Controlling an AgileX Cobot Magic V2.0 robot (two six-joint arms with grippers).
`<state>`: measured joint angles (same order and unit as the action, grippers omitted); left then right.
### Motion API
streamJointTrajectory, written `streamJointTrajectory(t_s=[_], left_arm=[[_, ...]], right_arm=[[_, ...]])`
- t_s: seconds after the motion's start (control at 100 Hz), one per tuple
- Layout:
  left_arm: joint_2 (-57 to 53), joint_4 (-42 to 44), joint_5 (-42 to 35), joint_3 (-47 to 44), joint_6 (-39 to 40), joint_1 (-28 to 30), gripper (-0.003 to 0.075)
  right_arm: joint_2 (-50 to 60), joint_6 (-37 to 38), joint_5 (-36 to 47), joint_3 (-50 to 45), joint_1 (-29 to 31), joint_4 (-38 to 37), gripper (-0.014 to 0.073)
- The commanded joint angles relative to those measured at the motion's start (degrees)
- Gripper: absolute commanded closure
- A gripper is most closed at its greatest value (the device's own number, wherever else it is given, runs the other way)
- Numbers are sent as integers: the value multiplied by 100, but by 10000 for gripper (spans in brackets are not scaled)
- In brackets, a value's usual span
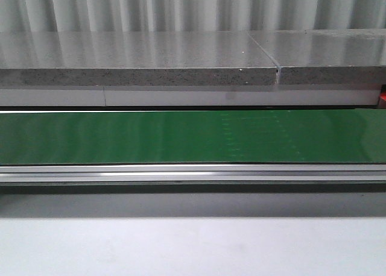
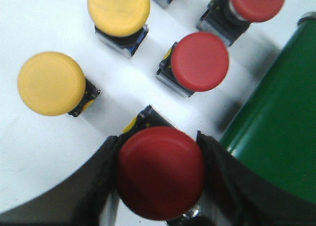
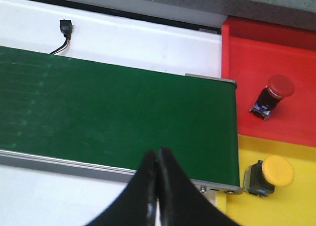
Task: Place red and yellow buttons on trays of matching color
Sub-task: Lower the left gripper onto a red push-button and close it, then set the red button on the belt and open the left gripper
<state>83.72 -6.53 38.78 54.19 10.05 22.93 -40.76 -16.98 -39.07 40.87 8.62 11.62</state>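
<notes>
Left wrist view: left gripper (image 2: 160, 179) clamped on red button (image 2: 160, 172), beside green conveyor belt (image 2: 276, 137). Best lifted straight, clear of neighbouring buttons, then set on belt. Right gripper (image 3: 157, 186) pinched closed, empty, over belt's end near red tray (image 3: 276, 53) and yellow tray (image 3: 296, 206). Front view: no arms or buttons visible, a bit of red tray at right edge.

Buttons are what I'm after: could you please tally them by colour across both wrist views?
Red buttons: 4, one held by the left gripper, two loose, one on the red tray.
Yellow buttons: 3, two loose, one on the yellow tray.
Total: 7
</notes>
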Motion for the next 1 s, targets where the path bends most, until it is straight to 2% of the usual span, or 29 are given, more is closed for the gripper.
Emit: streamJointTrajectory(t_s=[0.0,0.15,0.43,0.99], left_arm=[[-535,-70,-140,165,-139,-114,740],[-922,-73,73,396,-602,-556,740],[-726,-83,667,1163,-1129,-1444,740],[153,-70,712,1281,-1248,-1509,739]], right_arm=[[21,-53,351,134,1,17,661],[21,-53,351,134,1,17,661],[21,-53,351,134,1,17,661],[21,-53,351,134,1,17,661]])
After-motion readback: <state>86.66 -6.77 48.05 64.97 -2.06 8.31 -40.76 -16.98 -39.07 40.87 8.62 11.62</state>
